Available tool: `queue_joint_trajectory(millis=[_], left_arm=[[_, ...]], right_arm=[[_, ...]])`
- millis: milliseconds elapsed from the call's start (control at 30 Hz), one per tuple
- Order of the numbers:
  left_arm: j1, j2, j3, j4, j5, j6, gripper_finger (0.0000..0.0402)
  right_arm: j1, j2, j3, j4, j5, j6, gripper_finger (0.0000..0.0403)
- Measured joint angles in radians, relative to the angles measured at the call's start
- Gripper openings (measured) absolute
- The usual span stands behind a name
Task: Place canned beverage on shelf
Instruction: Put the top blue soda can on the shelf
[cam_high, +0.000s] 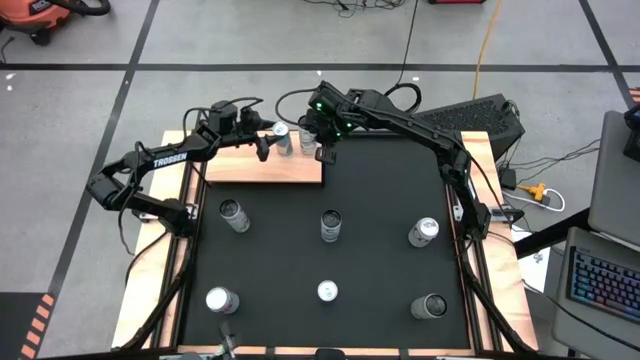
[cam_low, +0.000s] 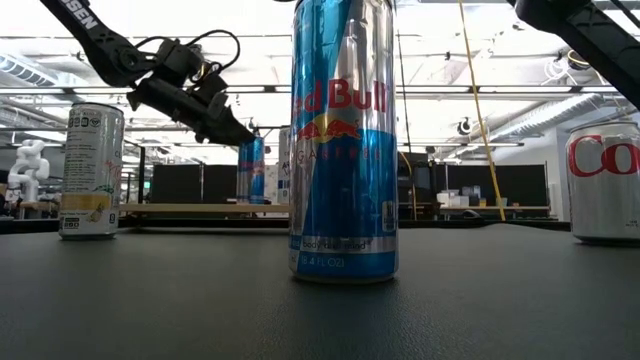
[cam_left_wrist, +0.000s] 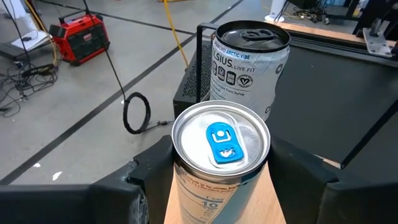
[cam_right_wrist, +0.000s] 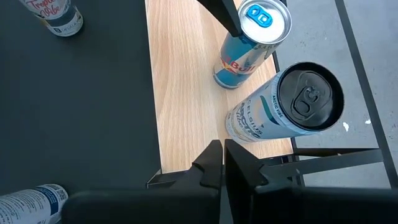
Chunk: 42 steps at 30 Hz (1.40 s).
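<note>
On the shelf (cam_right_wrist: 186, 74), our left gripper (cam_left_wrist: 217, 180) straddles the Red Bull can (cam_left_wrist: 219, 155), jaws closed on its sides, gripping it. We squeeze its slick, dentable wall near the top.

Left pincer (cam_left_wrist: 221, 186) gripping a can; right pincer (cam_right_wrist: 222, 163) pressed together

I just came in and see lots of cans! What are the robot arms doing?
They are putting drink cans on the wooden shelf. The left gripper has its fingers on either side of a blue can standing on the shelf, beside a white can. The right gripper waits shut just next to them. Six more cans stand on the black mat.
</note>
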Motion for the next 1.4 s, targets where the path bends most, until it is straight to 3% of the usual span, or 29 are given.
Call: queue_joint_trajectory(millis=[200,333,633,933,1400], left_arm=[[0.019,-0.002,0.0,-0.017,0.011,0.02,0.0223],[0.041,-0.002,0.0,-0.031,0.101,0.035,0.0222],[0.065,0.0,0.0,-0.036,0.19,0.055,0.0222],[0.069,0.004,0.035,-0.052,0.208,0.105,0.0222],[0.08,0.11,0.075,-0.04,0.309,0.138,0.0222]], right_arm=[[0.0,0.0,0.001,-0.006,0.0,0.0,0.0],[0.0,0.0,0.001,-0.011,0.0,0.0,0.0],[0.0,0.0,0.001,-0.011,-0.001,0.0,0.0],[0.0,0.0,0.001,-0.011,-0.001,0.0,0.0],[0.0,0.0,0.001,-0.031,-0.004,0.0,0.0]])
